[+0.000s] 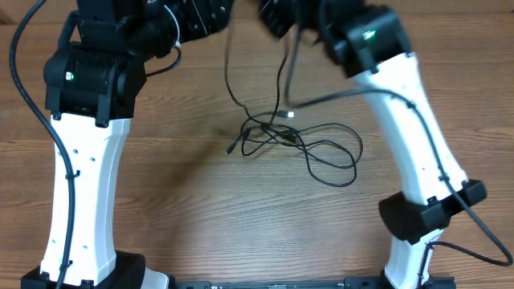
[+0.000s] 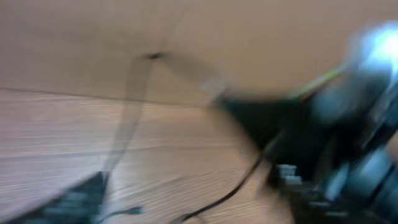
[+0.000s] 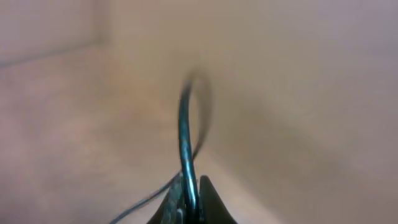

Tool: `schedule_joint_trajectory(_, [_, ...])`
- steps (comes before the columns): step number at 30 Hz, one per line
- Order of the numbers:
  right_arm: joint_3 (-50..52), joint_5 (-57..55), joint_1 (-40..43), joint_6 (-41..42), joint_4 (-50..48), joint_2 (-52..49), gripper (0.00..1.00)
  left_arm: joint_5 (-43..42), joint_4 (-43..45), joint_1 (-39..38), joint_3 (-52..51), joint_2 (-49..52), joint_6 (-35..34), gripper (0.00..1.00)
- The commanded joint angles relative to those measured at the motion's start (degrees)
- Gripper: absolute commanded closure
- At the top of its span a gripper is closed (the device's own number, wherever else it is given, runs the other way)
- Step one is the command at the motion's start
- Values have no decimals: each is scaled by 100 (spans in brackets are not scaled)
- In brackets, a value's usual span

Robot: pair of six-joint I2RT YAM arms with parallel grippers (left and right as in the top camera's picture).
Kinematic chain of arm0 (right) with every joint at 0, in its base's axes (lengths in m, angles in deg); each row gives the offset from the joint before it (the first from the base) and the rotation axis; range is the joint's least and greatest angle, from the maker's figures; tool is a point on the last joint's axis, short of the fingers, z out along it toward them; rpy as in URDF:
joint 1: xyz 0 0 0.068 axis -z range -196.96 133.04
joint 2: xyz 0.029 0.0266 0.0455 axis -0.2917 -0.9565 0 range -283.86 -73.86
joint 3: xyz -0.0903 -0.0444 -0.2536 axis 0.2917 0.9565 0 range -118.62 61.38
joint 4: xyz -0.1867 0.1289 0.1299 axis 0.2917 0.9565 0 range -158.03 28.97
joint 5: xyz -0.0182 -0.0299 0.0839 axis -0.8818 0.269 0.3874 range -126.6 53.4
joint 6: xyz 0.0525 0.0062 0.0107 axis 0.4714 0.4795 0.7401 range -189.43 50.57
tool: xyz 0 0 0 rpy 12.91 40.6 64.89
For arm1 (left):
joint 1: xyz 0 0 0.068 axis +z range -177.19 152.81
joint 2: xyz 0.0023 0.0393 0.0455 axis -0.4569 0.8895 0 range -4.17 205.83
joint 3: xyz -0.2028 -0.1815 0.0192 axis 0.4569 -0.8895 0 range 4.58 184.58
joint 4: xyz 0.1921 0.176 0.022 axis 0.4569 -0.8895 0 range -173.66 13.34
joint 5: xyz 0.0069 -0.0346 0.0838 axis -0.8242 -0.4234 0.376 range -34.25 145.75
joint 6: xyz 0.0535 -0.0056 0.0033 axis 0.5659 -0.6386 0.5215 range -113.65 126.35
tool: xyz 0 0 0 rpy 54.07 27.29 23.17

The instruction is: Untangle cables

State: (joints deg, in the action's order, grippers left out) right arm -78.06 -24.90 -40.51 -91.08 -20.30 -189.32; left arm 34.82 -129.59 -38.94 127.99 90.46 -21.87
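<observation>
You have the tangle (image 1: 293, 140) at frame centre, stretched left-right below the right gripper (image 3: 189, 208), which pinches one cable (image 3: 185, 124); the left gripper (image 1: 205, 18) is open.

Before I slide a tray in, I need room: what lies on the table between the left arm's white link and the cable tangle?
Only bare wood table. The overhead view shows nothing between the left arm and the cable tangle.
</observation>
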Motion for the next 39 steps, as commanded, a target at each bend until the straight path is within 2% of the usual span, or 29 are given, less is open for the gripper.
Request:
schedule_joint_trajectory(1, [-46, -573, 1058, 175, -555, 57, 96, 350, -39, -90, 92, -13, 944, 0])
schedule_joint_trajectory(5, [-44, -761, 2076, 166, -1390, 17, 96, 354, -46, -337, 90, 68, 1213, 0])
schedule_joint_trajectory(7, [-44, -984, 2597, 166, -2111, -48, 96, 334, -114, -520, 81, 114, 1646, 0])
schedule_joint_trajectory(11, [-44, -566, 3534, -92, -3895, -339, 96, 350, -433, -1082, 81, 138, 3482, 0])
schedule_joint_trajectory(15, [-44, -9, 4258, -402, -5672, -841, 96, 704, -389, -1698, 81, 142, 4743, 0])
schedule_joint_trajectory(20, [-44, 0, 4662, -400, -6830, -1604, 96, 1982, 107, -2218, 81, 179, 4752, 0])
schedule_joint_trajectory(22, [-44, 2, 4767, -361, -6848, -1950, 96, 2225, 341, -2284, 81, 205, 4752, 0])
schedule_joint_trajectory(24, [-44, 177, 4927, 42, -6734, -2371, 96, 2286, 483, -2284, 81, 232, 4747, 0])
schedule_joint_trajectory(27, [-44, 490, 5228, 920, -6872, -3056, 96, 2282, 595, -2286, 81, 249, 4494, 0])
schedule_joint_trajectory(31, [-44, 376, 5563, 2166, -6979, -3932, 96, 2286, 562, -2284, 81, 249, 4190, 0])
schedule_joint_trajectory(33, [-44, -68, 5692, 3327, -6867, -4218, 96, 2299, 494, -2277, 81, 251, 4183, 0])
schedule_joint_trajectory(35, [-44, -262, 5869, 5128, -6529, -4376, 96, 2389, 474, -2275, 81, 264, 4124, 0])
schedule_joint_trajectory(36, [-44, -188, 6008, 6428, -6249, -4417, 96, 2413, 457, -2275, 81, 282, 4118, 0])
schedule_joint_trajectory(39, [-44, 168, 6258, 8026, -5890, -4419, 96, 2409, 297, -2275, 81, 326, 4087, 0])
